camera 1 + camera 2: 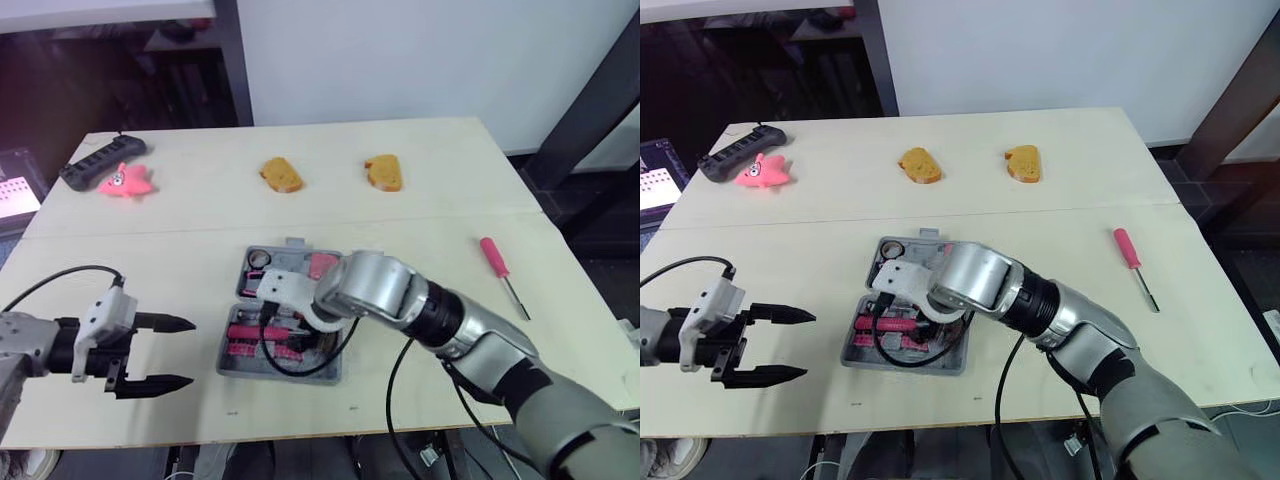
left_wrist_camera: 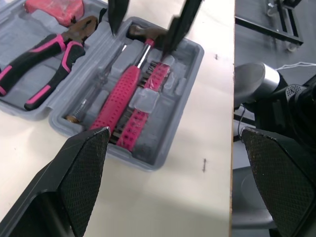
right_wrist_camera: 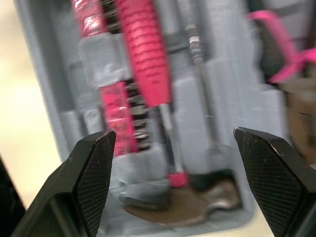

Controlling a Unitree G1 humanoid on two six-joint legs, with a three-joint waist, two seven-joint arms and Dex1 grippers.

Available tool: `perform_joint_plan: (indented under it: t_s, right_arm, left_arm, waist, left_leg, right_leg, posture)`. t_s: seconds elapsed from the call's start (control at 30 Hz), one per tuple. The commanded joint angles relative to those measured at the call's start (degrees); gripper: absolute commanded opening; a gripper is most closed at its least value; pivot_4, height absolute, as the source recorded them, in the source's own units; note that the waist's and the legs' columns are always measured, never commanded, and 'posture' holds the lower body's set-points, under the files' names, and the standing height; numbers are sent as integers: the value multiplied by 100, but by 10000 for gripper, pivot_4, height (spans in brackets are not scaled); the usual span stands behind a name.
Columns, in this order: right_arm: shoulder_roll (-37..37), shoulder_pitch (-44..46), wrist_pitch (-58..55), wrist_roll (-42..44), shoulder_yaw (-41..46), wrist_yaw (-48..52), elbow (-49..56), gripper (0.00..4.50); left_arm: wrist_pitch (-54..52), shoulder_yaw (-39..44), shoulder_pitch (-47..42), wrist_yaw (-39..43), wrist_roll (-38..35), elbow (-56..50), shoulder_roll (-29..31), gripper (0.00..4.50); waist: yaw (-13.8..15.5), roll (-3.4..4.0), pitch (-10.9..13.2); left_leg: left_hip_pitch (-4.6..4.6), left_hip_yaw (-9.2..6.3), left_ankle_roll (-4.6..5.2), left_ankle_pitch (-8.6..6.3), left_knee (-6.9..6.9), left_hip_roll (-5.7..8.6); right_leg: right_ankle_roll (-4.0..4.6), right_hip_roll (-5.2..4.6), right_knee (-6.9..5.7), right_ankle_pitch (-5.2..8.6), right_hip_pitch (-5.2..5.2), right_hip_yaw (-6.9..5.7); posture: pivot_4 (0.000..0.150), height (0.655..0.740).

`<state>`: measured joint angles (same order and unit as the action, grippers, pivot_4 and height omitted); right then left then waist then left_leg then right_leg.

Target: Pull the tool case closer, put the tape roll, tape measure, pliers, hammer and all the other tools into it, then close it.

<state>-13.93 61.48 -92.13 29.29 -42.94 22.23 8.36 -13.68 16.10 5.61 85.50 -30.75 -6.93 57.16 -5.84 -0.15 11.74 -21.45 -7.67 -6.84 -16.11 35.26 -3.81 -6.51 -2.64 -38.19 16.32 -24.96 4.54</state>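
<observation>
The grey tool case [image 1: 330, 368] lies open in the middle of the table. In it are a pink-handled hammer [image 2: 123, 94], black and pink pliers [image 2: 44, 59], a red tape measure [image 2: 54, 7] and a tape roll [image 1: 258, 260]. My right gripper [image 1: 283, 335] hangs open just above the case's near half, over the hammer [image 3: 145, 54], holding nothing. My left gripper [image 1: 189, 352] stands open and empty above the table to the left of the case, pointing at it. A pink screwdriver [image 1: 497, 262] lies on the table far to the right.
Two toast-like pieces [image 1: 282, 175] [image 1: 384, 172] lie at the back of the table. A pink toy [image 1: 125, 182] and a black power strip [image 1: 100, 160] sit at the back left. The table's front edge [image 1: 300, 435] runs close to the near side of my left gripper.
</observation>
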Motion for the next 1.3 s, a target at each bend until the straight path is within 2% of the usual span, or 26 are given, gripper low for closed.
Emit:
perform_joint_plan:
  t_s: [0.03, 0.07, 0.17, 0.3, 0.37, 0.4, 0.6, 0.93, 1.3]
  right_arm:
    - [-30, -100, -37, -33, 380, -22, 408, 40464]
    - [-45, -133, -14, -31, 438, -11, 473, 40464]
    - [126, -447, 353, -33, 859, -31, 692, 32083]
    - [41, -950, 792, -33, 951, 49, 1050, 12063]
    - [-2, -1291, 1252, -134, 905, 66, 1154, 454]
    - [-81, -1456, 1908, -449, 729, -12, 1228, 107]
    - [41, -2221, 3002, -895, 601, 53, 885, 107]
    - [-37, -2589, 3250, -1223, 364, 419, 819, 107]
    - [45, -2791, 3405, -1537, 563, 445, 480, 107]
  left_arm:
    - [-28, -21, -86, -13, -67, -68, -9, 45000]
    - [-29, -31, -103, -11, -65, -57, -7, 45000]
    - [-59, -71, -171, -31, -65, -51, -8, 45000]
    - [-76, -95, -226, -49, -64, -32, -7, 45000]
    - [-79, -105, -247, -54, -61, -17, -4, 45000]
    - [-77, -113, -255, -59, -56, -12, -3, 45000]
    - [-90, -139, -309, -77, -50, 15, 2, 45000]
    - [-90, -115, -284, -81, -45, -6, 4, 45000]
    - [-120, -86, -258, -65, -71, -25, 27, 45000]
  waist:
    - [-8, 0, 0]
    - [-11, 0, 0]
    - [-7, -1, -1]
    - [2, -2, -1]
    - [7, -2, -1]
    - [10, -2, -1]
    - [10, -2, -1]
    - [19, -3, -2]
    - [22, -3, -2]
  left_leg:
    - [0, 0, 0, 0, -1, 0]
    - [-1, 0, 0, 0, -2, 0]
    - [-1, 0, 0, 0, -1, 0]
    - [0, -1, 0, 0, 0, 0]
    - [0, 0, 0, 0, 0, 0]
    - [0, -1, 0, 0, 0, 0]
    - [2, 0, 0, 0, 2, 0]
    - [2, -1, -1, 1, 3, 0]
    - [3, 0, -1, 1, 3, 0]
  right_leg:
    - [0, 0, 0, 0, -1, 0]
    - [0, 0, 0, 0, -1, 0]
    - [0, 0, 1, 0, 0, -1]
    - [0, 0, 0, 0, 1, -1]
    - [0, -1, 1, 0, 3, -1]
    - [0, -1, 1, 0, 2, -1]
    - [0, 0, 0, 0, 3, 0]
    - [0, 0, 0, 0, 5, 0]
    - [0, 1, 0, 0, 7, 0]
  posture:
    - [1500, 7400]
    - [1500, 7400]
    - [1500, 7400]
    - [1500, 7400]
    - [1500, 7400]
    - [1500, 7400]
    - [1500, 7400]
    - [1500, 7400]
    - [1500, 7400]
